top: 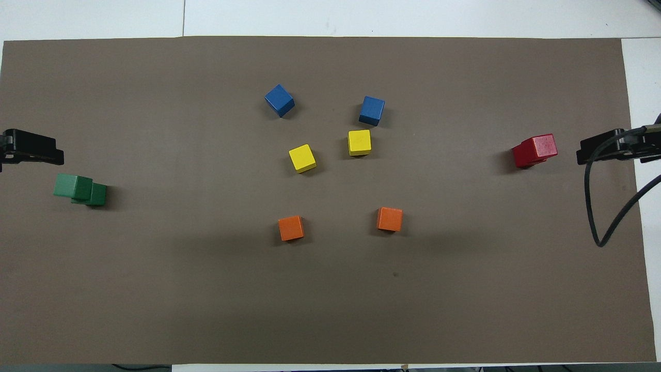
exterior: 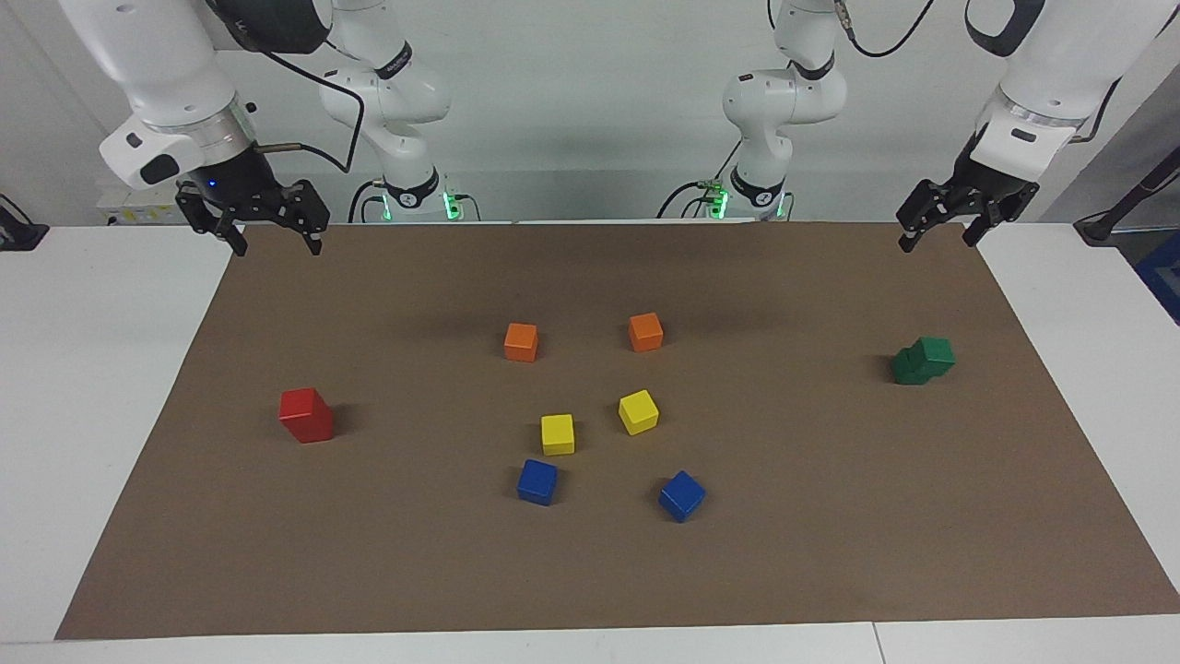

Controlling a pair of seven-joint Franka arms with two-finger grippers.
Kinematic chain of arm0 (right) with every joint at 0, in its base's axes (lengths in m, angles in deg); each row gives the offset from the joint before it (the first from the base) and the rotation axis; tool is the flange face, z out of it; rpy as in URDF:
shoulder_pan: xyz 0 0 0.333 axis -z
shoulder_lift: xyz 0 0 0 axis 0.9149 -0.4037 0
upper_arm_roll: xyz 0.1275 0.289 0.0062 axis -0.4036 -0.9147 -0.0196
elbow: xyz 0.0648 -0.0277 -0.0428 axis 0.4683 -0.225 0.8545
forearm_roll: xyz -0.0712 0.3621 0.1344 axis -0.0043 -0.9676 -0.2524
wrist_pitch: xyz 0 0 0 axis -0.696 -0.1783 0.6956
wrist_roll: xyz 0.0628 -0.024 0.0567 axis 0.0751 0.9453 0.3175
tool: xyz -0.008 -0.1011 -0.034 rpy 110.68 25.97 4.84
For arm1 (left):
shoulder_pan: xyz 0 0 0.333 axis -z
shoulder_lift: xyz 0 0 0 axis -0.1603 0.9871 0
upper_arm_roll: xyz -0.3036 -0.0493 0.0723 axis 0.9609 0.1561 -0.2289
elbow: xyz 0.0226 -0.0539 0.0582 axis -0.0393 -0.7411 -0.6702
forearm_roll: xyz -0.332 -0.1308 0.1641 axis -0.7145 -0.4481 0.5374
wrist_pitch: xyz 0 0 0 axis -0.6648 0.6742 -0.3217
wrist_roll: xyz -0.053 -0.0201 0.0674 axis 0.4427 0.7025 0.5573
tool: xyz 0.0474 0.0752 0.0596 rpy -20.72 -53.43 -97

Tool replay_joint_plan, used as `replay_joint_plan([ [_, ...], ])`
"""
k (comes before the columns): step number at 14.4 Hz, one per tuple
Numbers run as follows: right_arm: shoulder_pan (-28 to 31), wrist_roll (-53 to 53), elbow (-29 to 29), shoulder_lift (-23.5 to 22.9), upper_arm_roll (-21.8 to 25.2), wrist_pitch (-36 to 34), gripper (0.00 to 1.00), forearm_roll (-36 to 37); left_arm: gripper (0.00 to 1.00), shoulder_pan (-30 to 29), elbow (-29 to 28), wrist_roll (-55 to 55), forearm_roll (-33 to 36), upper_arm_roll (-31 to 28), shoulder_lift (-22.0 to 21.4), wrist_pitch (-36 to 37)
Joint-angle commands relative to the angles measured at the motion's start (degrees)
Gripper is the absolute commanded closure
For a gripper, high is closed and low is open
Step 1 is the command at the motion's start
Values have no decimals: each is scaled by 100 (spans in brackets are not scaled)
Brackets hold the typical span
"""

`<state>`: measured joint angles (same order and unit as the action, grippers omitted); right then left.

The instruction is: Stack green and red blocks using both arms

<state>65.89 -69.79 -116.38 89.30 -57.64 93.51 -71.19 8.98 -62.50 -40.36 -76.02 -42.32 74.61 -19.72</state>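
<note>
From my station I see a white worktop (exterior: pixel 111 387) almost fully covered by a brown mat (exterior: pixel 590 572), with bare white strips showing along every edge. A seam (top: pixel 184 18) splits the white surface at the edge farthest from the robots. A pale grey wall (exterior: pixel 590 101) rises at the robots' edge, evenly lit. Something blue (exterior: pixel 1163 267) stands off the corner at the left arm's end.

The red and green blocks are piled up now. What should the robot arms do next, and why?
Probably just lift both arms away and rest. The red stack and the green stack each already stand two high, though the green top sits off-centre. The left gripper and right gripper hang open and empty, touching nothing.
</note>
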Motion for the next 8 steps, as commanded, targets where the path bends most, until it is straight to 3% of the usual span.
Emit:
replay_joint_plan([
  [1,48,-88,-210,177,-20,21,0,57,0,-54,84,-4,45,49,40,9],
  [8,48,-105,-263,203,-20,12,0,74,0,-46,84,-4,45,57,40,9],
])
